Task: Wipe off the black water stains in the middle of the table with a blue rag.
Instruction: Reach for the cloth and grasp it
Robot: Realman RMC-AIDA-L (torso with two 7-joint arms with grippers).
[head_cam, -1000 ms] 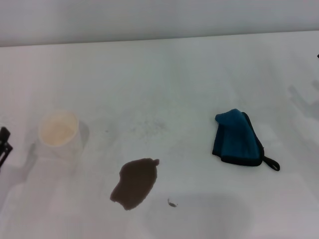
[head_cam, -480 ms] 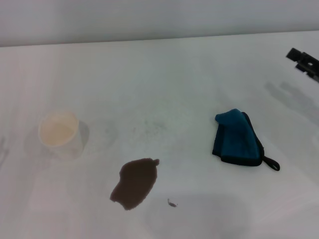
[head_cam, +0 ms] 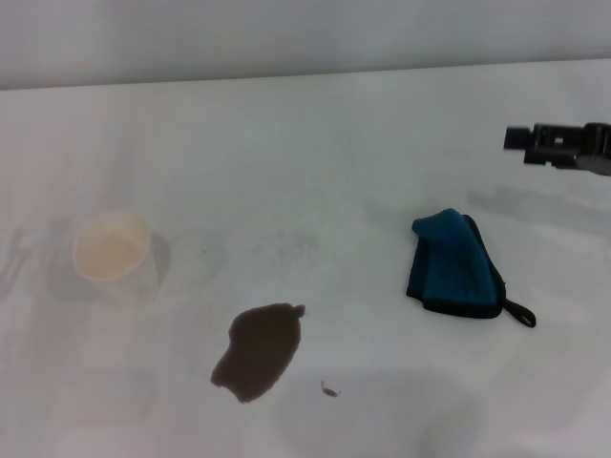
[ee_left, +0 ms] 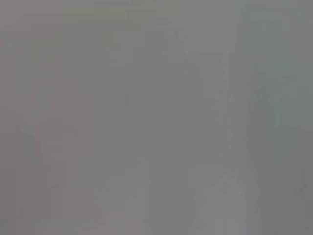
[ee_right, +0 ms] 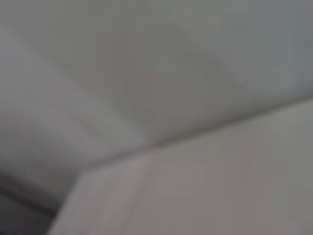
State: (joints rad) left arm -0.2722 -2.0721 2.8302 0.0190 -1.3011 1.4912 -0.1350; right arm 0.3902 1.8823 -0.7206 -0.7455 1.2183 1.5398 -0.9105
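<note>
One rag, one cup, one large stain and one speck on the table (head_cam: 315,143).

The blue rag (head_cam: 456,267) lies folded right of centre, well apart from the black stain (head_cam: 258,350) and the tiny speck (head_cam: 329,388) just beside it. A single white cup (head_cam: 115,256) stands at left. The right tool (head_cam: 554,148) hovers beyond the rag, holding nothing; whether it is open cannot be told, and the wrist views seem featureless.

A dark brown-black stain (head_cam: 258,351) spreads irregularly on the white surface (head_cam: 315,153), a tiny speck (head_cam: 329,388) just beside it; the folded blue rag (head_cam: 456,265), dark-edged with a black loop, lies well apart to its right.
</note>
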